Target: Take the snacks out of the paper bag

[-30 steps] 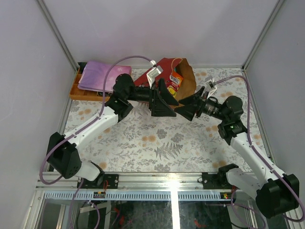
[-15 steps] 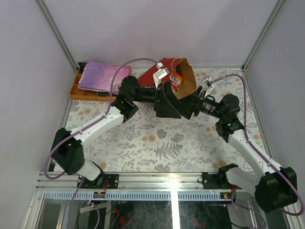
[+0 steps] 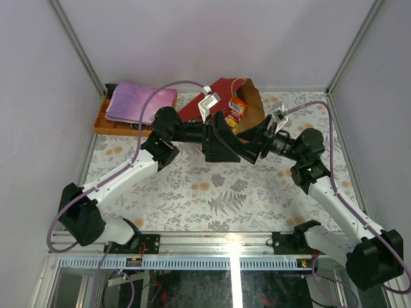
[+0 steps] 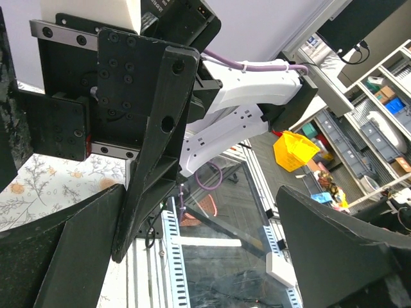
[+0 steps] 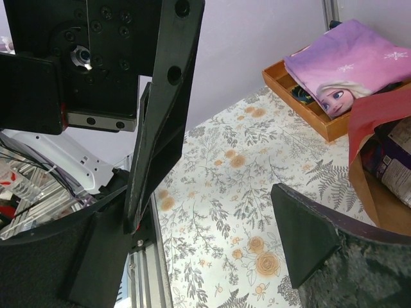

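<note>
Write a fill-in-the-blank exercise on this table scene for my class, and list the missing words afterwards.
1. The paper bag is red outside and ____ inside.
2. The folded purple cloth lies in an ____ tray at the far left of the table.
3. The left gripper and the right gripper face each other in front of the bag, both with jaws ____.

Missing words: brown; orange; open.

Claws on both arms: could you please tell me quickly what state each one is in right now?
Left black two-finger claw: open, holding nothing.
Right black two-finger claw: open, holding nothing.
</note>
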`<state>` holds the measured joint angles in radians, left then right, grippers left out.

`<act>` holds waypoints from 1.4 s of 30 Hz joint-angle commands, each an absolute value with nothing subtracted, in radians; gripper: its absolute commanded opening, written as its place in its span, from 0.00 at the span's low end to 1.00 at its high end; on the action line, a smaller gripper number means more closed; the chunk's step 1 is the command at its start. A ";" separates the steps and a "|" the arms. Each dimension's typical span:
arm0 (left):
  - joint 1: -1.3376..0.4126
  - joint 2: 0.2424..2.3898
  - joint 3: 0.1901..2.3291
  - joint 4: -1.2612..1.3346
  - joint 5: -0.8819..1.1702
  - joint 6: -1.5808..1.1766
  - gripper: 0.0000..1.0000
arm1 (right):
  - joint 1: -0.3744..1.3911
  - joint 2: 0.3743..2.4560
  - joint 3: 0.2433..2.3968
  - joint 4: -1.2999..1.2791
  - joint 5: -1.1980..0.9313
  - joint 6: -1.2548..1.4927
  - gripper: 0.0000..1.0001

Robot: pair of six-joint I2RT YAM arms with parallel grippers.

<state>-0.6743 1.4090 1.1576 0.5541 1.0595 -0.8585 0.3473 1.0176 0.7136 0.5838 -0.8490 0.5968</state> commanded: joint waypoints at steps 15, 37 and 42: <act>-0.627 1.223 1.062 0.409 1.047 -0.750 1.00 | 0.301 0.969 0.737 0.533 -0.719 0.504 0.95; -0.650 1.465 1.390 -0.313 -0.257 -0.455 0.98 | 0.257 1.088 0.784 0.419 -0.403 0.643 0.96; -0.802 1.683 1.571 -0.329 -0.553 -0.247 0.97 | 0.257 1.043 0.773 0.355 -0.373 0.596 0.96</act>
